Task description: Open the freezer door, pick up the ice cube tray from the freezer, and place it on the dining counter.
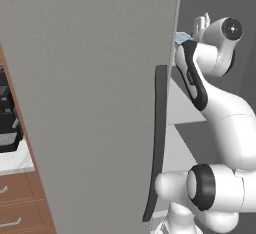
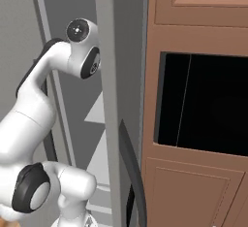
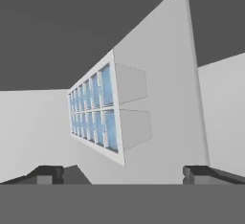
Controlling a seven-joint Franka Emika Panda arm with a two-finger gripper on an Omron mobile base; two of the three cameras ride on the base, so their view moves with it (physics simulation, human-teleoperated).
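- Risk first: my gripper (image 3: pixel 122 175) is rolled relative to the ice cube tray (image 3: pixel 95 117), so the tray's grid reads tilted in the hand view. Closing at this angle could, I'd judge, catch a corner and skid it along the shelf (image 3: pixel 162 74) instead of clamping it.
- Second risk: tray sits ahead of the fingertips (image 3: pixel 48 174), not between them. Closing now would grab air; I need more reach in first.
- Third: freezer door (image 1: pixel 90 103) stands open just beside the arm, with its handle (image 1: pixel 159 138) near the elbow. A wide swing on the way out could clip the door edge.
- Claw state: jaws spread wide, nothing held, both tips visible low in the hand view with a clear gap.
- Tray location: inside the freezer (image 2: pixel 72 119) on a pale shelf, a sliver of blue showing past the wrist in the left base view.
- Arm pose: rises from the base, bends at the elbow, forearm reaching up and forward into the upper freezer compartment, wrist pointed inward.
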